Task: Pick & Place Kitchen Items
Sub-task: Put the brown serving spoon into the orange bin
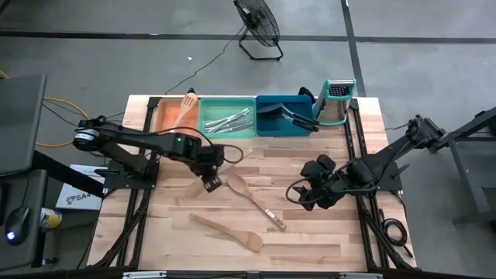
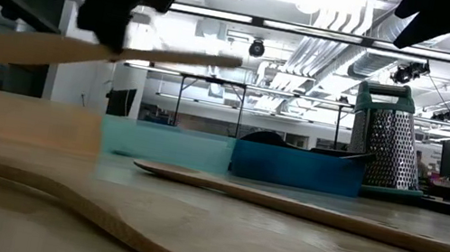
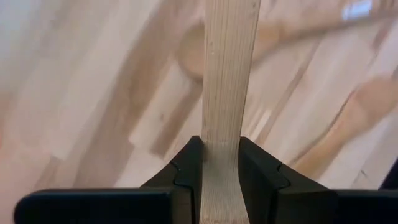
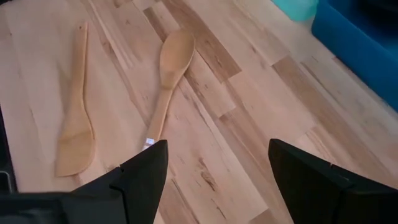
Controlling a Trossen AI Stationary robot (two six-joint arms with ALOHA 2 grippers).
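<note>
My left gripper [image 1: 211, 184] hangs above the table's left middle, shut on a pale wooden spatula [image 2: 55, 47] that floats well above the tabletop. A wooden spoon [image 1: 252, 200] and a second wooden spatula [image 1: 229, 231] lie flat on the table near the middle. My right gripper [image 1: 298, 194] hovers open above the table's right middle, with nothing between its fingers [image 4: 149, 168]; the spoon [image 4: 168, 81] and the lying spatula [image 4: 74, 124] show beyond it. My left gripper pinches the flat spatula near the middle of its length [image 3: 221, 155], one finger on each long edge. The fingers [image 3: 186, 168] come steeply from above and lie across it. The spatula is lifted clear and hangs nearly level, its broad end [image 2: 10, 44] slightly lower.
Along the far edge stand an orange tray [image 1: 167, 116] with a wooden utensil, a green tray [image 1: 209, 124] with metal cutlery, a blue tray [image 1: 271, 128] with black turners, and a steel box grater [image 1: 337, 101]. Bare wood lies at the near left and right.
</note>
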